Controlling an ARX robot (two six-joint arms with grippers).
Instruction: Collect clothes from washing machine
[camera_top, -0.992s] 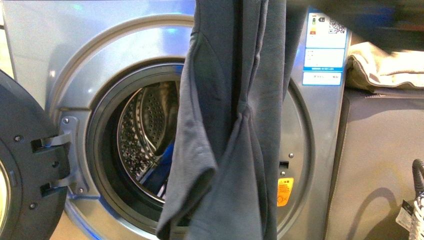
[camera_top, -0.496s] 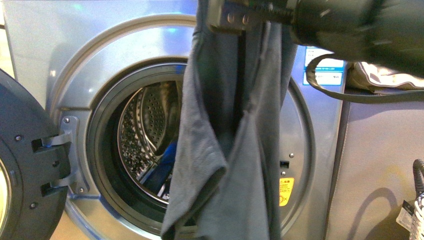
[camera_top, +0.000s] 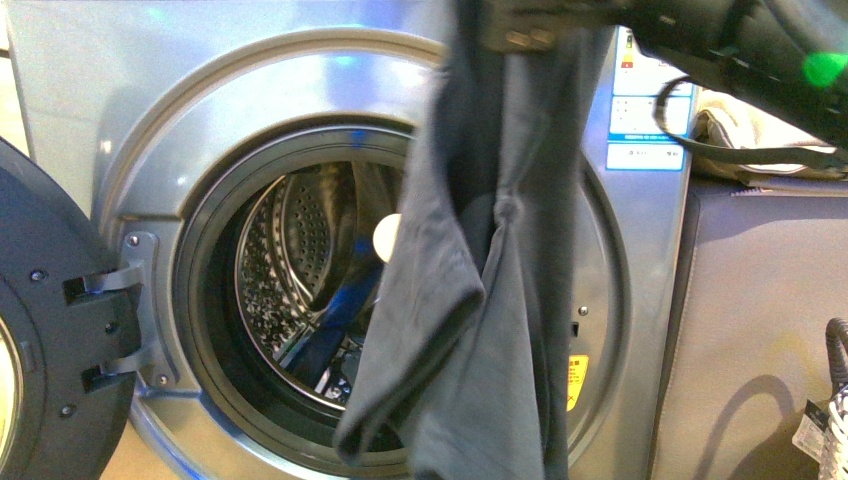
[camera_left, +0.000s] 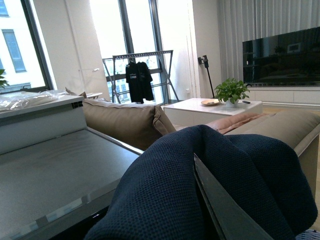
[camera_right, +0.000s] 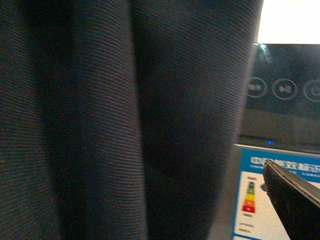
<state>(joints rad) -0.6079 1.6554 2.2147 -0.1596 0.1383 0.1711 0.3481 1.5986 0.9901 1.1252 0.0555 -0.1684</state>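
We face one washing machine, its one door open, in a sunlit room with one sofa. Our left claw clamps the clothes; whether the right claw is apart or together we cannot tell.

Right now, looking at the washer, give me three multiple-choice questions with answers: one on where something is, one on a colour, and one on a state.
1. Where is the grey garment?
A. Folded on top of the machine
B. Hanging in front of the drum opening
C. Lying on the floor

2. What colour is the small sticker low on the washing machine front?
A. Green
B. Purple
C. Orange-yellow

3. How is the door?
A. Swung open
B. Latched shut
C. Taken off

Answers:
1. B, it hangs from the left gripper across the opening.
2. C, it shows orange-yellow beside the garment's edge.
3. A, it stands out to the left on its hinge.
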